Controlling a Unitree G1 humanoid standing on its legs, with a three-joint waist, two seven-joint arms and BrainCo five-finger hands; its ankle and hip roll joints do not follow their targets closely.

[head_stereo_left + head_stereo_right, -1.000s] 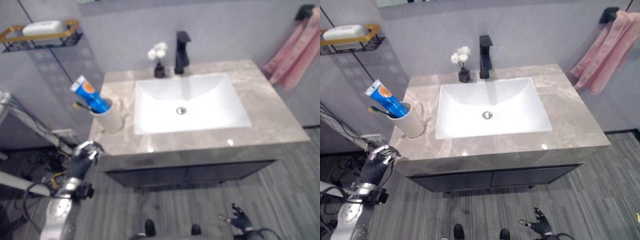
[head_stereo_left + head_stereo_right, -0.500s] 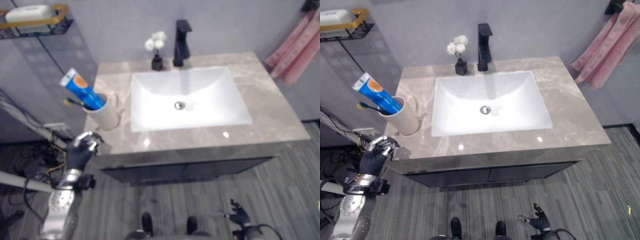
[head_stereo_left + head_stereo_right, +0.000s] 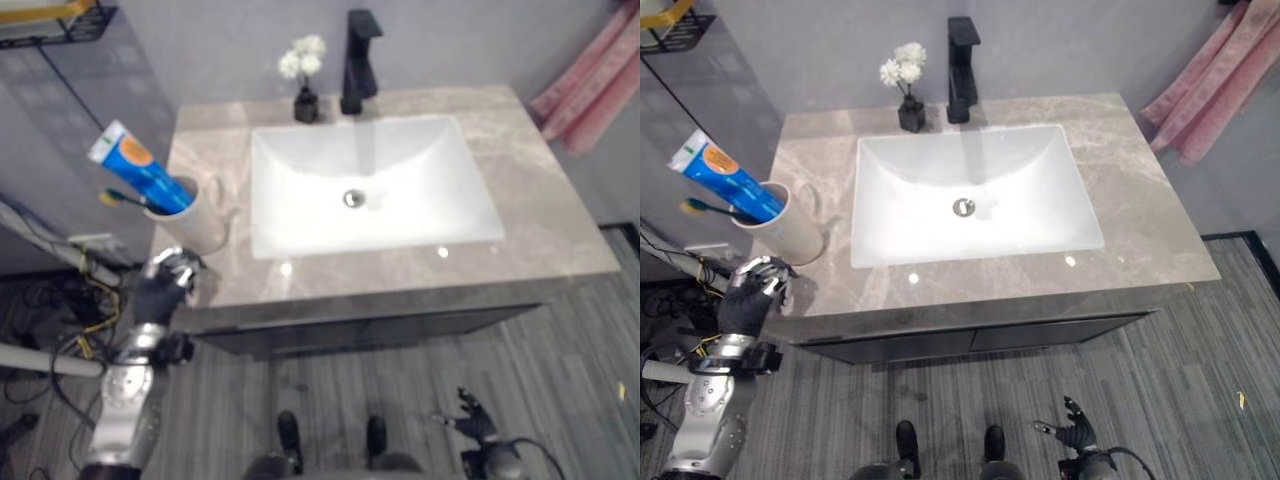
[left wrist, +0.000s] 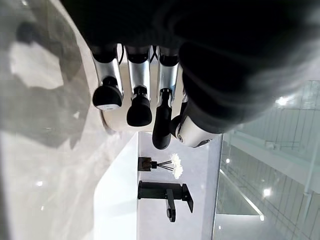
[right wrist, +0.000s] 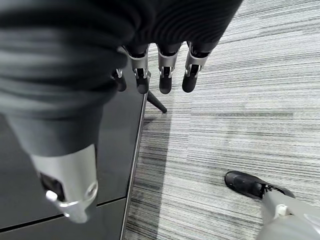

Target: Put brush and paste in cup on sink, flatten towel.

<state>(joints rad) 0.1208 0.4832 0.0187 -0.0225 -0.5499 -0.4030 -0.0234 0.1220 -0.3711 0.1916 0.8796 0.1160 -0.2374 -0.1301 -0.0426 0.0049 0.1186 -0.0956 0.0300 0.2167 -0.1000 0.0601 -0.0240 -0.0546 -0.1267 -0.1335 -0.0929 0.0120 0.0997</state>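
Note:
A white cup (image 3: 790,230) stands at the left end of the grey marble counter (image 3: 1140,210). A blue toothpaste tube (image 3: 725,175) and a toothbrush (image 3: 705,208) lean out of it to the left. My left hand (image 3: 745,305) hangs just above the counter's front left corner, in front of the cup, with its fingers (image 4: 137,85) loosely bent and nothing in them. A pink towel (image 3: 1210,90) hangs bunched in folds on the wall at the far right. My right hand (image 3: 1070,435) is low near the floor, fingers (image 5: 165,75) spread and empty.
A white basin (image 3: 970,190) fills the counter's middle, with a black faucet (image 3: 960,55) and a small vase of white flowers (image 3: 903,85) behind it. A dark cabinet front (image 3: 970,335) sits below. A wire shelf (image 3: 60,15) hangs on the left wall.
The camera has moved, so the whole picture has shifted. The left hand has moved toward the cup over the counter's left corner and the right hand stays low; the cup, tube and brush are unmoved.

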